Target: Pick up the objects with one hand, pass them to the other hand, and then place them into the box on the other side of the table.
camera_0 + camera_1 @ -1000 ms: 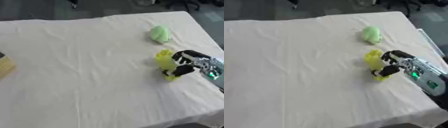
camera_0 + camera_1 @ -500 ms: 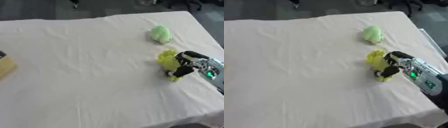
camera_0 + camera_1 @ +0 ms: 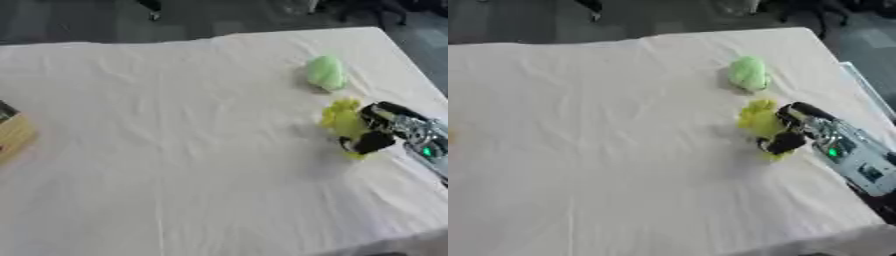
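Matt, creased cream cloth over the surface (image 3: 175, 150). Glossy black plastic and silvery metal on the right robot hand (image 3: 798, 127). Soft-looking yellow object (image 3: 759, 120); matt pale-green lump (image 3: 325, 72).

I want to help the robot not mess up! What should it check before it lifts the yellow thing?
1. Right hand curled round the yellow object: ok.
2. Whether the yellow object is off the table yet: cannot tell.
3. Green object lying apart from the hand, out of the way: ok.
4. Left hand ready to receive: not ok, it shows in neither view.
5. Box in sight at the table's left edge: ok, only partly in view.
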Robot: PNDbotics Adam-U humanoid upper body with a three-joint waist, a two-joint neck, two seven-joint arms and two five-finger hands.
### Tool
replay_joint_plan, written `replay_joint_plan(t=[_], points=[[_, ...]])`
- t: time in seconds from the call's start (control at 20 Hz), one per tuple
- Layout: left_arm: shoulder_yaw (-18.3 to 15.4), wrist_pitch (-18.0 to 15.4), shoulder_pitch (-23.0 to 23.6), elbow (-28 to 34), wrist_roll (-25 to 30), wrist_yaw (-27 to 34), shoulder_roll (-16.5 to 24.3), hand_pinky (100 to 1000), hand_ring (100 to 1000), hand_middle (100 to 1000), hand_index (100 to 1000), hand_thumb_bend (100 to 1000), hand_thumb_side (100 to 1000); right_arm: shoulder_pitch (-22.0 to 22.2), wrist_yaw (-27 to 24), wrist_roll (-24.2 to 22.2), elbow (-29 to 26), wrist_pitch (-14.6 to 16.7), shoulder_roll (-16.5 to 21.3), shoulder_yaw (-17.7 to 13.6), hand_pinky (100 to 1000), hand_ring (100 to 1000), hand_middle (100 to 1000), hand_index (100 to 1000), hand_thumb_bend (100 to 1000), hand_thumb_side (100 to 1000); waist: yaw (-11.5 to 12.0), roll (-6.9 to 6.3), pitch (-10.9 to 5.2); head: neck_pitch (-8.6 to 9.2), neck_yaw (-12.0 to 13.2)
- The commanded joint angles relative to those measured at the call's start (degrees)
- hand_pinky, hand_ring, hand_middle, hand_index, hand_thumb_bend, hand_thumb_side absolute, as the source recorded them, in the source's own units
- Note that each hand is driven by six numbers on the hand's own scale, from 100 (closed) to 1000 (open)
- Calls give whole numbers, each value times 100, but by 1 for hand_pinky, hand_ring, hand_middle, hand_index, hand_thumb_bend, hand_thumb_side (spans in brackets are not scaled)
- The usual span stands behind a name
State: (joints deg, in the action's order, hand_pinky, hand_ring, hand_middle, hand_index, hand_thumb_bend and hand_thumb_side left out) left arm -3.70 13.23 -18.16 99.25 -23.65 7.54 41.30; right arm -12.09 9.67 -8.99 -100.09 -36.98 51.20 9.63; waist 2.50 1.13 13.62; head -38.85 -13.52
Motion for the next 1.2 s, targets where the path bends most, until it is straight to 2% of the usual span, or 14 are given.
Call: replay_joint_plan(t=[0.05, 0.45, 0.6, 0.85, 1.2], points=[[-101, 3, -36, 107, -12, -26, 191, 502, 646, 557, 770, 745, 430, -63, -315, 358, -330, -15, 131, -223, 743, 592, 450, 591, 171, 166, -6, -16, -81, -10, 72], [-73, 18, -68, 115, 29, -48, 202, 503, 647, 559, 770, 745, 431, -402, -473, 920, -867, 102, -193, -337, 737, 578, 435, 587, 138, 176, -23, -65, -100, -14, 205], [-4, 28, -143, 126, 122, -93, 211, 506, 647, 561, 772, 744, 435, -611, -408, 1093, -837, 300, -450, -184, 740, 573, 432, 589, 124, 181, -5, -99, -109, 25, 251], [242, 73, -388, 154, 505, -221, 340, 508, 641, 564, 773, 741, 438, -981, -276, 1310, -658, 844, -956, 172, 746, 568, 433, 594, 113, 187, 39, -149, -124, 78, 322], [911, 304, -936, 281, 1405, -364, 683, 515, 633, 566, 777, 739, 444, -1374, 230, 1260, -477, 1284, -1477, 585, 746, 563, 434, 597, 106, 191, 55, -167, -146, 120, 468]])
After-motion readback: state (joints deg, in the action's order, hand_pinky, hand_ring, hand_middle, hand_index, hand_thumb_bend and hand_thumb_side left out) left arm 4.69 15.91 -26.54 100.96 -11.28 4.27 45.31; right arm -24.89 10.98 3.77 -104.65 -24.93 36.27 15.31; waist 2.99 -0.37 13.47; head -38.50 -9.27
